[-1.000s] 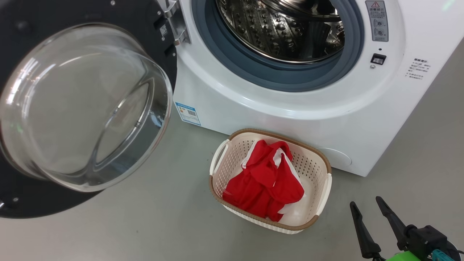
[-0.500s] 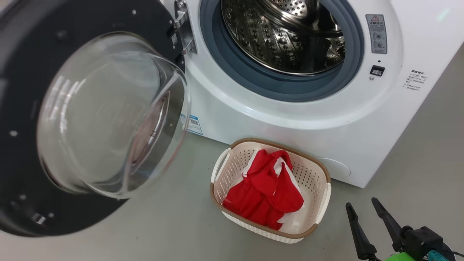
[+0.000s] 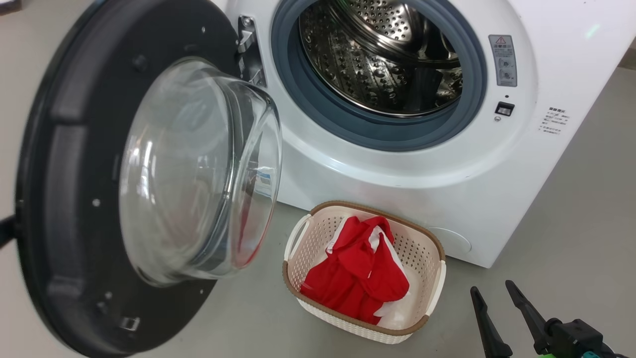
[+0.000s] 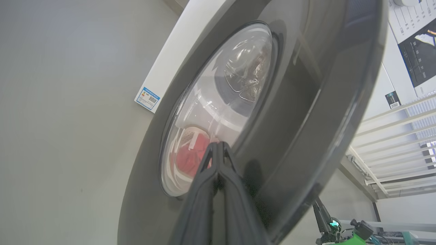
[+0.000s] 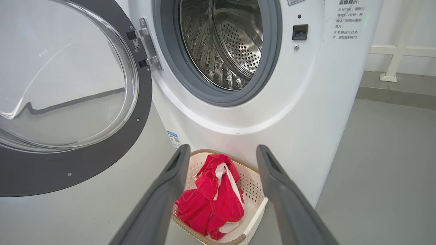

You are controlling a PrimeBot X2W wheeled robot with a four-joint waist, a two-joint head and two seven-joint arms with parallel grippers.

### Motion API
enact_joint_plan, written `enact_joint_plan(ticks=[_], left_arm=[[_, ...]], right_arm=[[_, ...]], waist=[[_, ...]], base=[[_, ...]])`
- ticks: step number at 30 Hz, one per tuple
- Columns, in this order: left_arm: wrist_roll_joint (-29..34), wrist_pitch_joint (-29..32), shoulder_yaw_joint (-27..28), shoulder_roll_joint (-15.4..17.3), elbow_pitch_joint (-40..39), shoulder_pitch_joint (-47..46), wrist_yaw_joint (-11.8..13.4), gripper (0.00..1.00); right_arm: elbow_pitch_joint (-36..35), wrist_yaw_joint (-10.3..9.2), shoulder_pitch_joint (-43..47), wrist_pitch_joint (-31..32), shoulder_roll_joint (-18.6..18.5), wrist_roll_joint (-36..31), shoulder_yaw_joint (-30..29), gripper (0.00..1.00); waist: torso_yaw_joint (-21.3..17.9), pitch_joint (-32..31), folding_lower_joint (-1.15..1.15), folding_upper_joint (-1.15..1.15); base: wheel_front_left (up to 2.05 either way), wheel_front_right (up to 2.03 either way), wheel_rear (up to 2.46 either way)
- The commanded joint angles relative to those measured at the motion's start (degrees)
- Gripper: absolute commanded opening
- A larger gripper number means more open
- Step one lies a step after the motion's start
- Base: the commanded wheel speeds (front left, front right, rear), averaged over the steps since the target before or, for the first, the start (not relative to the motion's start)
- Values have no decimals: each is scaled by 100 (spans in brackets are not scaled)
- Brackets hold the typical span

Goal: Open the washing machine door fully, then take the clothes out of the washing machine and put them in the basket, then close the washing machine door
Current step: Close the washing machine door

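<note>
Washing machine door point(image 3: 64, 209), far left: swung out on its hinge, standing at an angle to the opening, not shut. Left gripper point(image 4: 217, 145) at the door's outer face, fingers pressed together, nothing held. It is pushing the door.

Washing machine point(image 3: 397, 169): drum looks empty. Basket point(image 3: 318, 233) on the floor just before the machine's front, with the clothes point(image 3: 355, 278) heaped inside.

Right gripper point(image 3: 492, 287), low right: fingers spread wide, empty.

Judged: opening and unloading are done. Only closing the door remains, likely the step in hand.
</note>
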Motion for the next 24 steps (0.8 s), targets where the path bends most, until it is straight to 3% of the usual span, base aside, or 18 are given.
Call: enact_joint_plan(ticks=[1, 9, 24], left_arm=[[-47, 72, 123, 239, -296, -50, -41, 0], [-48, -58, -351, 52, -1178, 60, -41, 0], [23, -678, -1244, -447, -1714, -389, -41, 0]], right_arm=[[-130, 42, -36, -37, -55, -47, 116, 100], [-141, 42, -50, -37, -33, -54, 101, 100], [-156, 42, -155, -37, -41, -67, 64, 100]], waist=[[-26, -19, 0, 0], [-155, 44, 0, 0], [-428, 166, 0, 0]], base=[[0, 0, 0], [0, 0, 0], [0, 0, 0]])
